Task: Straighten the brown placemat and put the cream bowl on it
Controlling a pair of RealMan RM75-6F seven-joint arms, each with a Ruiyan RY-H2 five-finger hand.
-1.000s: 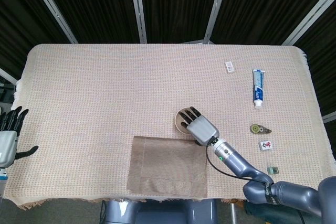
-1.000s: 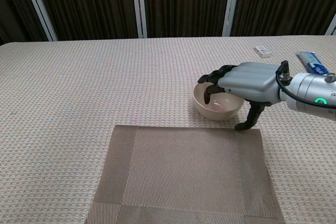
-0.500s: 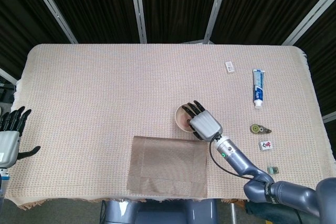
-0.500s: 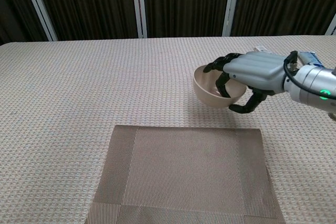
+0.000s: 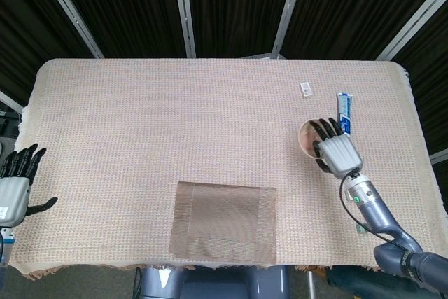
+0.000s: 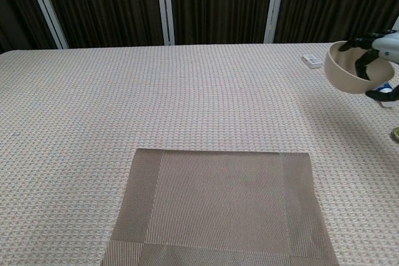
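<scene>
Cream bowl (image 5: 306,138) is held up off the table by the right hand (image 5: 337,153), over the right side of the table near the toothpaste tube (image 5: 344,115). Fingers (image 5: 326,128) curl over the rim into the bowl, thumb underneath per chest view, where the bowl (image 6: 346,73) hangs tilted at the right edge of frame, opening facing up and partly right. Only the fingers and front part of that hand (image 6: 378,40) show there.

Brown placemat (image 5: 225,221) lies flat at the near edge of the table, centre, well apart from the bowl, nothing on it. In chest view the mat (image 6: 221,205) looks roughly square to the table edge.

Left hand (image 5: 15,185) is over the left edge of the table (image 5: 140,124), fingers spread, holding nothing.

Small white box (image 5: 306,89) lies at the back right, left of the tube.
</scene>
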